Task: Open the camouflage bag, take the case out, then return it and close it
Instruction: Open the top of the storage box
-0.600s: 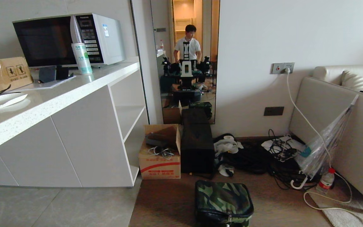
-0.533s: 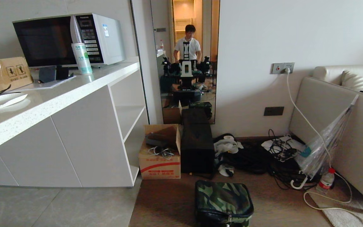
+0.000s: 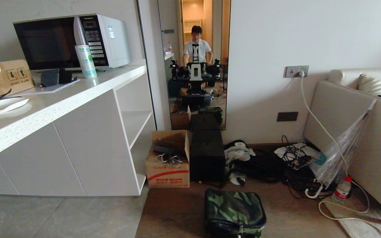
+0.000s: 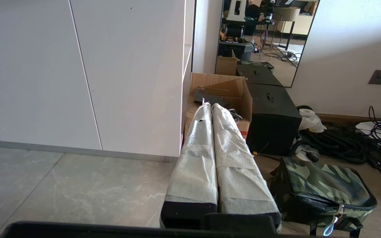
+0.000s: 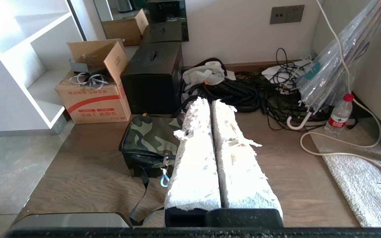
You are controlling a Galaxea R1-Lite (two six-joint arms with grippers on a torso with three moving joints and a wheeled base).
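The camouflage bag (image 3: 234, 211) sits zipped shut on the floor, just in front of the tall black box (image 3: 206, 158) and cardboard box (image 3: 168, 162), w/ a tangle of cables (image 3: 276, 165) to its right; the case isn't visible, presumably inside. Neither arm shows in the head view, so nothing has started yet. The left tool (image 4: 211, 109) is clenched, padded fingers pressed together, holding nothing, hanging above the floor beside the bag. The right tool (image 5: 208, 104) is likewise clenched and empty, poised over the bag's right end. First step, as I read it, is opening the zip: the zipper pull w/ blue loop (image 5: 164, 178) hangs at the bag's near front edge (best target, it dangles free). Advice: bend lower, release the right tool before approach, pinch the pull or loop itself, not the fabric. Use the left tool to pin the bag, since a soft bag will prob. slide or bunch when the zip is dragged round the corners. Keep clear of the strap (image 5: 142, 195) trailing on the floor.
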